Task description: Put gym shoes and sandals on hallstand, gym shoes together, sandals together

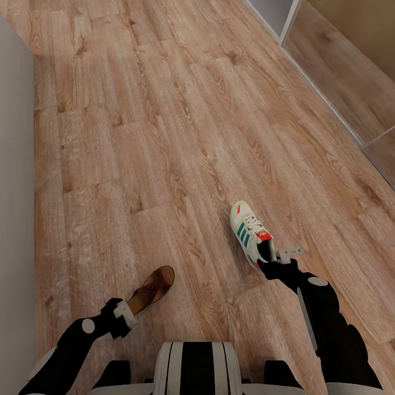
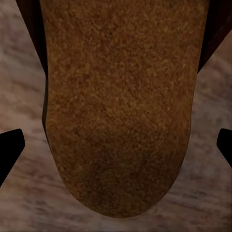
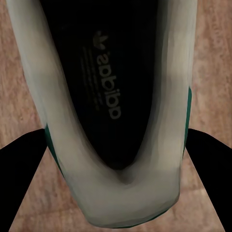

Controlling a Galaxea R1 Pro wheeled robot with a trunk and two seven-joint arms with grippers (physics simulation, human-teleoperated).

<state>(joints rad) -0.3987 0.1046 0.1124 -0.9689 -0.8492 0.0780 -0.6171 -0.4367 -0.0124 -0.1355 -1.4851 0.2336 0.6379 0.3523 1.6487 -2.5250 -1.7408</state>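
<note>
One gym shoe [image 1: 249, 232], white with green stripes and a red tongue tab, lies on the corridor floor [image 1: 164, 137] to my front right. My right gripper [image 1: 274, 259] is at its heel. In the right wrist view the black fingers [image 3: 29, 179] touch both sides of the gym shoe's heel [image 3: 116, 96], so the right gripper [image 3: 116, 135] is shut on it. A brown sandal [image 1: 154, 286] lies to my front left. My left gripper [image 1: 125, 315] is at its heel end. The left wrist view shows the sandal [image 2: 121, 106] between wide-apart fingertips [image 2: 9, 150], so the left gripper [image 2: 116, 145] is open and clear of it.
A pale grey wall [image 1: 13, 164] runs along the left side. At the far right a white frame [image 1: 286, 30] borders a glossy panel [image 1: 351, 71]. Bare wood planks stretch ahead of both shoes.
</note>
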